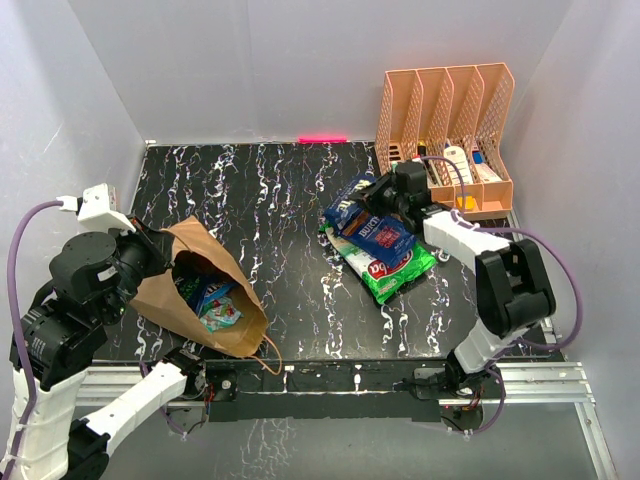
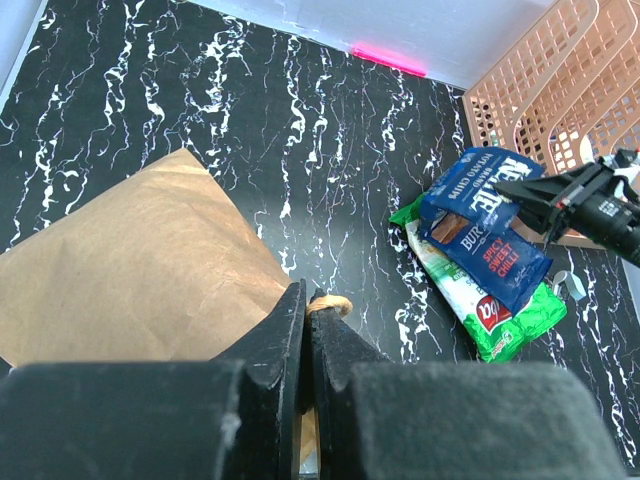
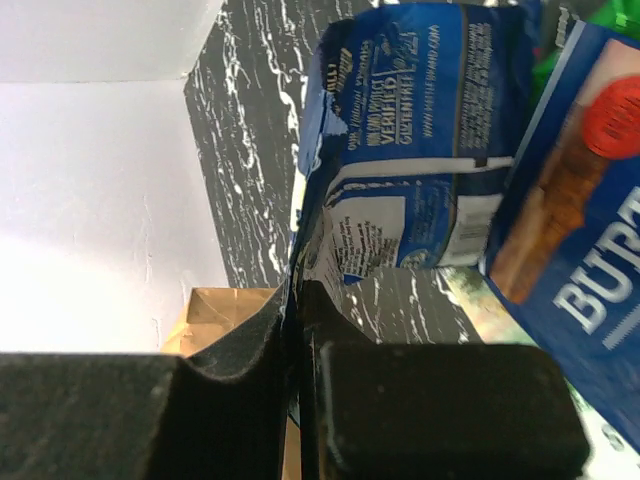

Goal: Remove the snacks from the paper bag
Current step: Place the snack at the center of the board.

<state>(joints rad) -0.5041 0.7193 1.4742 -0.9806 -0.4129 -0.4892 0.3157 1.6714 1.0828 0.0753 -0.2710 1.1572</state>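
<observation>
Only the top view shows packets [image 1: 212, 300] inside the bag [image 1: 150, 290], just beside the left end effector [image 1: 150, 250]. Its wrist view shows the fingers pinched together on the bag's handle [image 2: 328, 303]. The right end effector [image 3: 293, 295] is clamped on a blue packet [image 3: 420, 130] printed "VERIFIED". Beside it, a second blue packet [image 3: 590, 250] reads "BURT" and "SPICY SWEET CHILI", atop a green packet [image 2: 500, 320] on the table [image 1: 280, 200].

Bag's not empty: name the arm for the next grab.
Right, probably. The left gripper is shut on the bag, propping it; the right gripper need only drop its blue packet by the pile.
</observation>
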